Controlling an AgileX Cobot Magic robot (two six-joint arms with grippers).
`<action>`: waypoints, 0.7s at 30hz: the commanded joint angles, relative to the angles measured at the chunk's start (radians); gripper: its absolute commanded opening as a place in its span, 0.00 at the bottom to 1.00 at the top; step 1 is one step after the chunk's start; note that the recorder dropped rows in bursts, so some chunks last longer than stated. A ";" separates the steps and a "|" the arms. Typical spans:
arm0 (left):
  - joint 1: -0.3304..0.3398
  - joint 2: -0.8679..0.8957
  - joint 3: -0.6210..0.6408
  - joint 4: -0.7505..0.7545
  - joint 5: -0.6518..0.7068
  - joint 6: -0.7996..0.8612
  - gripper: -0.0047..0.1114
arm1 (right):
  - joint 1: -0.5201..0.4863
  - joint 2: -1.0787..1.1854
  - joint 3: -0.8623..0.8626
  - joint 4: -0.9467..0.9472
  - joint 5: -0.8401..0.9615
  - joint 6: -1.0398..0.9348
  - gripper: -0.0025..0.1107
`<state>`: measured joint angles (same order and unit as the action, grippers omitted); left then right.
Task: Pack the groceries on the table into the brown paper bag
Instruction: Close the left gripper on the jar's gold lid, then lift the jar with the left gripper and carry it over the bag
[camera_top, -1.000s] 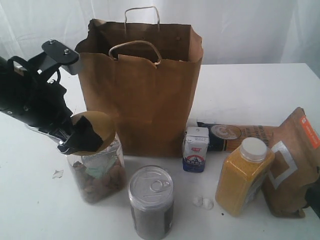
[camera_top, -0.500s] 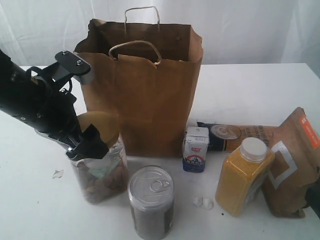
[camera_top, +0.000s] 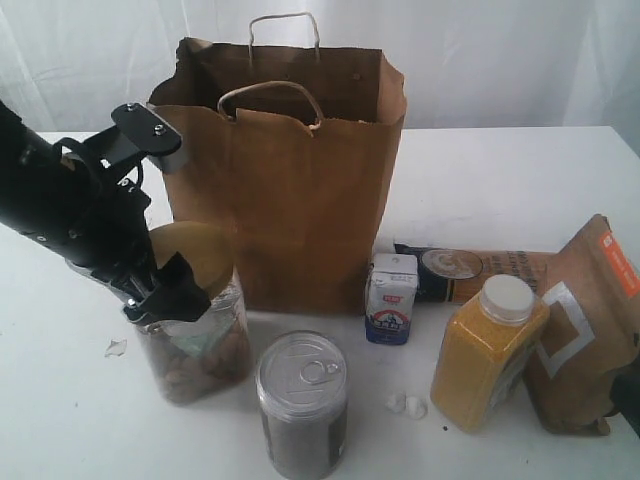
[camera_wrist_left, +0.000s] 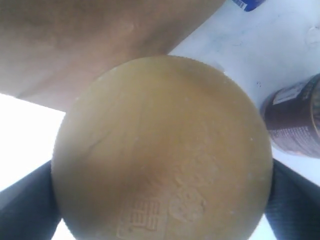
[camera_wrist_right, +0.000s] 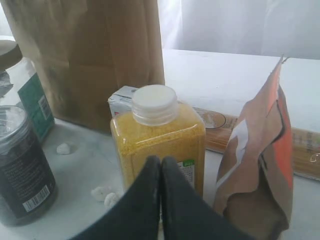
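Lower left of the exterior view: the left gripper sits over the clear jar with gold lid, which stands on the table just in front of the brown paper bag. Its fingers are spread wide, one on each side of the lid. Whether they squeeze it, I can't tell. On the right, the right gripper has its fingers pressed together, empty, with the yellow-grain bottle just ahead.

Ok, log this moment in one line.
left gripper: open, straddling clear jar lid | right gripper: shut, near yellow-grain bottle | brown paper bag: upright
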<state>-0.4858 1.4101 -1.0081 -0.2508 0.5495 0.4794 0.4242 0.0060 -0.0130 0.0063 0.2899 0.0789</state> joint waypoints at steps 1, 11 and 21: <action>-0.005 -0.074 0.001 0.050 0.051 0.007 0.04 | -0.006 -0.006 0.004 0.001 0.000 0.005 0.02; -0.003 -0.311 -0.036 0.156 0.173 -0.050 0.04 | -0.006 -0.006 0.004 0.001 0.000 0.005 0.02; -0.003 -0.422 -0.321 0.350 0.215 -0.144 0.04 | -0.006 -0.006 0.004 0.001 0.000 0.005 0.02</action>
<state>-0.4858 1.0091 -1.2468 0.0876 0.7808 0.3488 0.4242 0.0060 -0.0130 0.0063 0.2899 0.0789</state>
